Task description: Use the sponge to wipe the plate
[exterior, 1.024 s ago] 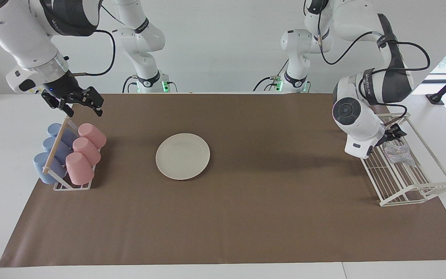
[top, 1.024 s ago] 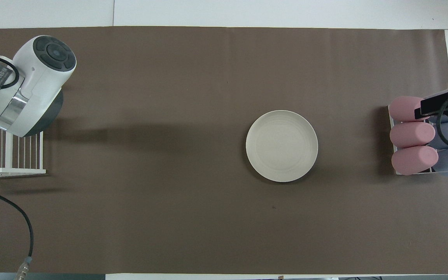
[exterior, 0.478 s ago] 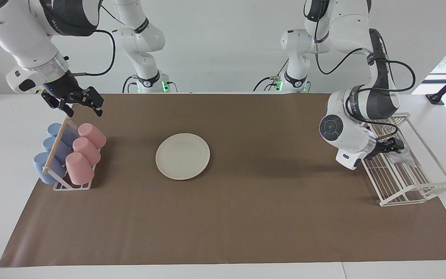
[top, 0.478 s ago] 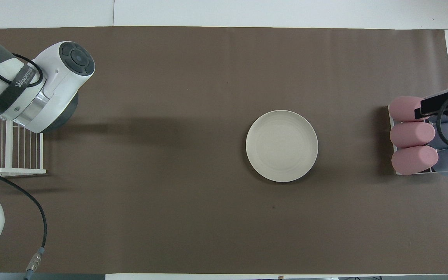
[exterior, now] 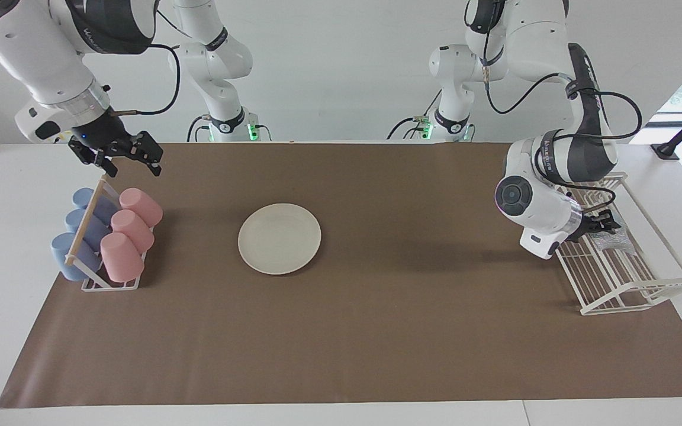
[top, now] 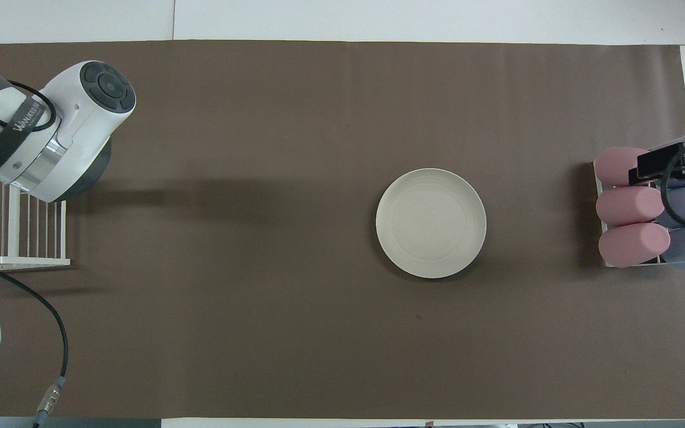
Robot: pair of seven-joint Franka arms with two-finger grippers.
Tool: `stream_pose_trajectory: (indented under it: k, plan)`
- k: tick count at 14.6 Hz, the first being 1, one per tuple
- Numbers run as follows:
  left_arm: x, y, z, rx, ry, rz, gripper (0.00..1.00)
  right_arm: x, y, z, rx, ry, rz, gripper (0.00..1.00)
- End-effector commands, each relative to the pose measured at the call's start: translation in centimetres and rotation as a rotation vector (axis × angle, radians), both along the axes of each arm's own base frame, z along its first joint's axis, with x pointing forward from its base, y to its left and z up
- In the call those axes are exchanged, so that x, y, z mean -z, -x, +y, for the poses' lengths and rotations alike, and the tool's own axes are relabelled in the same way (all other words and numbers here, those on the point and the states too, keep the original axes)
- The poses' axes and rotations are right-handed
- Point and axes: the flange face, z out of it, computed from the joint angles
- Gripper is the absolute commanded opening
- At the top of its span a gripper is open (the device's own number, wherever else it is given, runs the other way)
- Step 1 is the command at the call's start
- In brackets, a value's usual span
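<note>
Two racks flank the brown mat [exterior: 341, 331], one at each end of the table. Toward the right arm's end, a small wire-and-wood cup rack [exterior: 89, 278] holds six cups lying tilted in two rows: three pink cups [exterior: 122, 255] on the side facing the plate and three blue cups [exterior: 67, 255] on the outer side. Toward the left arm's end stands a white wire dish rack [exterior: 625, 284], and the sponge [exterior: 610, 239], a silvery speckled pad, lies on its bars.

Between the racks the plate [exterior: 279, 238] sits flat on the mat, bare, closer to the cup rack than to the dish rack and well apart from both. Nothing stands on the open mat between the plate and either rack.

Down at the dish rack, the left gripper [exterior: 600, 225] is at the sponge, its dark fingers at the pad's edge; I cannot tell whether they are spread, closed, or gripping it, since the white wrist housing hides much of the hand in the facing view and all of it from overhead.

Up in the air, the right gripper [exterior: 131, 161] waits over the mat's edge by the cup rack, its fingers spread wide and holding nothing.
</note>
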Motion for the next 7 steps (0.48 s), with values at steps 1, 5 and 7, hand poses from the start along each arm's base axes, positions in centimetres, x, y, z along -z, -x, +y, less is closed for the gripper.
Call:
stream_pose_trajectory:
  k: [1,5,7]
  plan:
    - [0.0,-0.1,0.1,-0.014,-0.002,-0.022,0.38,-0.1,0.7,0.1,0.253,0.027,0.028,1.0]
    - [-0.2,0.0,0.4,-0.024,-0.011,-0.018,0.36,0.0,0.8,1.2,0.485,0.037,0.051,1.0]
    - [-0.1,0.0,0.4,-0.025,-0.011,-0.018,0.28,0.3,1.1,1.6,0.673,0.048,0.068,1.0]
